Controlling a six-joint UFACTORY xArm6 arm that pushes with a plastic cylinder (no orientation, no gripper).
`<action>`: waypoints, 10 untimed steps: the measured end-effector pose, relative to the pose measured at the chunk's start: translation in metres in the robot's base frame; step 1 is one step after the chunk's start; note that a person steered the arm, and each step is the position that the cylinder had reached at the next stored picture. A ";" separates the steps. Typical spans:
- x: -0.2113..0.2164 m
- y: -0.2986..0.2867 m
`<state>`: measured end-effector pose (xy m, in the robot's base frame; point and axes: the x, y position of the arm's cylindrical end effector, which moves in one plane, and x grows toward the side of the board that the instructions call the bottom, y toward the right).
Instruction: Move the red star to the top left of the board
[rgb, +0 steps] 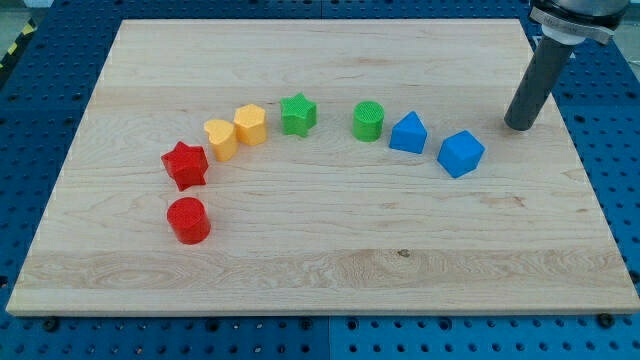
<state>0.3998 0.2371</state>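
Observation:
The red star (185, 164) lies on the wooden board (320, 270) at the view's left, at mid height. A red cylinder (188, 220) stands just below it. My tip (519, 126) rests on the board at the view's right, far from the red star, just above and right of a blue cube (460, 153). The rod rises from it toward the view's top right corner.
An arc of blocks runs from the star to the right: a yellow heart (221, 138), a yellow hexagonal block (251, 124), a green star (298, 114), a green cylinder (368, 121), a blue triangular block (407, 133). Blue perforated table surrounds the board.

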 end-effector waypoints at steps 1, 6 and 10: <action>0.000 0.000; 0.179 -0.039; 0.191 -0.343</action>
<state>0.5909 -0.1060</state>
